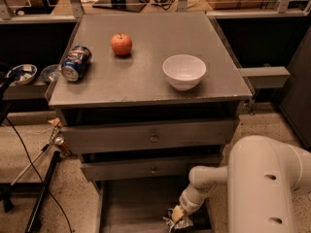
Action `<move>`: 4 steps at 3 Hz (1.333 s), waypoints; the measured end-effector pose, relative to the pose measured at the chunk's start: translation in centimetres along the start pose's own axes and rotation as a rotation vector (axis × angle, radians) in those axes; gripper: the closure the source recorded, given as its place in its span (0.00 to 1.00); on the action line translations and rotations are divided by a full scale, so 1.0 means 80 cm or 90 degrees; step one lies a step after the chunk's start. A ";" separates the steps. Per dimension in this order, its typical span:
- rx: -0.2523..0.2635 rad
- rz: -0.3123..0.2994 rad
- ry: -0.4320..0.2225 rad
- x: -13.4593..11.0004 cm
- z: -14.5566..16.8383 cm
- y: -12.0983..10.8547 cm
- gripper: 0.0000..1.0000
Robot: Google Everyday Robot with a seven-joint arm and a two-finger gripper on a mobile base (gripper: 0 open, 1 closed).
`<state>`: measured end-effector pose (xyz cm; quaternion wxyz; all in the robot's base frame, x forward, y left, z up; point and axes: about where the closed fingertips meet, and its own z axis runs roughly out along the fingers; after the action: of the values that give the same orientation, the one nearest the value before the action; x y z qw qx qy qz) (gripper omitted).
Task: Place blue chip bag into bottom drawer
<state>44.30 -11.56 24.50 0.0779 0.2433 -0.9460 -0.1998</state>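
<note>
The bottom drawer (pixel 127 205) stands pulled out beneath the two shut upper drawers (pixel 146 139). The arm (pixel 210 177) reaches down into it from the right. The pincer (pixel 177 215) hangs low over the drawer's floor, towards its right side, at the lower edge of the view. Just under it shows a crumpled dark and silvery thing, most likely the bag (pixel 171 224), touching the pincer. Whether the pincer is clamped on the bag or open cannot be told.

On the table (pixel 141 84) are a can (pixel 75 63), an apple (pixel 121 44) and a bowl (pixel 184 71), none of them part of the job.

The task looks close to its end, since the bag lies within the drawer's bounds. What seems left is to release it and lift the arm clear.
</note>
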 end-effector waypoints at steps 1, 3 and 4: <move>-0.042 0.017 -0.028 -0.024 0.025 -0.001 1.00; -0.066 0.025 -0.037 -0.041 0.046 0.002 1.00; -0.073 0.048 -0.039 -0.059 0.073 0.001 1.00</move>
<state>46.95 -7.20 18.97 0.0700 0.1961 -0.9434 -0.2580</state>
